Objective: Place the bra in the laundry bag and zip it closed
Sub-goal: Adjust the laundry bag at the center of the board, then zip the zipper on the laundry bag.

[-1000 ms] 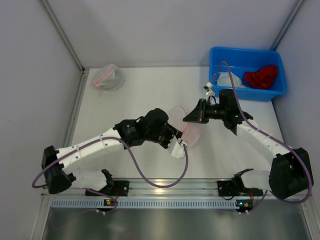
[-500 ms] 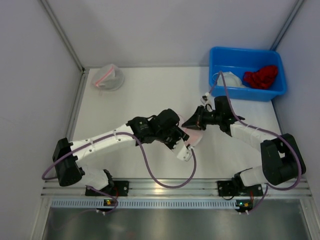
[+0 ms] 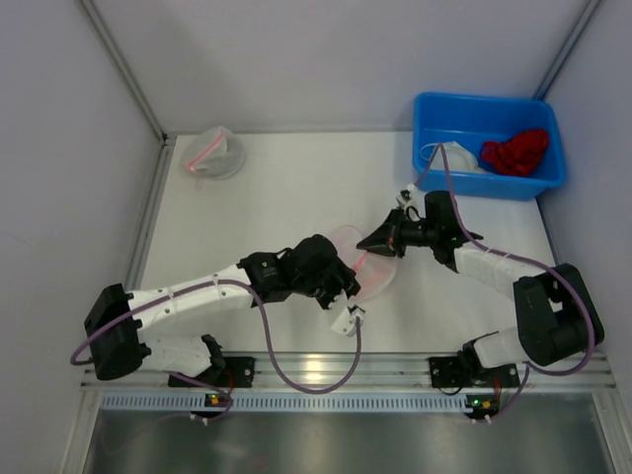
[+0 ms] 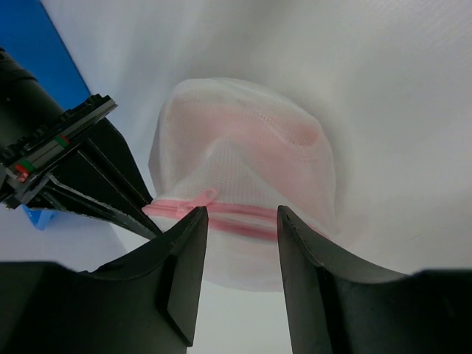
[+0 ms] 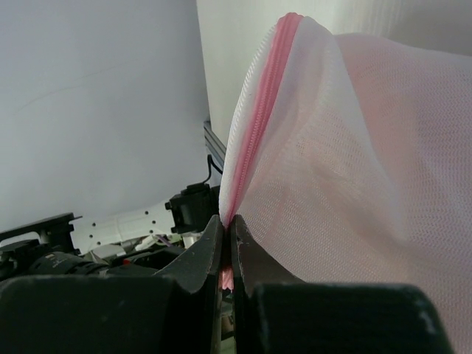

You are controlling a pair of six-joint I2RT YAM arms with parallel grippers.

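Right now your right gripper (image 5: pixel 227 230) has its jaws pressed together, pinching the pink zipper band (image 5: pixel 259 110) of the white mesh laundry bag (image 5: pixel 346 147) at the band's lower end. From that wrist the band runs up the bag's edge, and the mesh bulges away to the right.

Your left gripper (image 4: pixel 241 211) has its jaws spread. Its two black fingers (image 4: pixel 188 273) stand in front of the zipper band, with the bag's rounded body beyond them. You cannot tell whether the tips touch the mesh. The right gripper's dark fingers come in from the left and meet the band at its end.

Seen from above, the bag sits near the middle of the white table (image 3: pixel 286 188), between the two grippers. A pinkish tint shows through the mesh, but you cannot tell whether that is the bra.

At the far right stands a blue plastic bin (image 3: pixel 489 100) holding a crumpled red garment (image 3: pixel 515 150) and a pale item (image 3: pixel 456 156). Another small mesh bag (image 3: pixel 212 153) lies at the far left corner.
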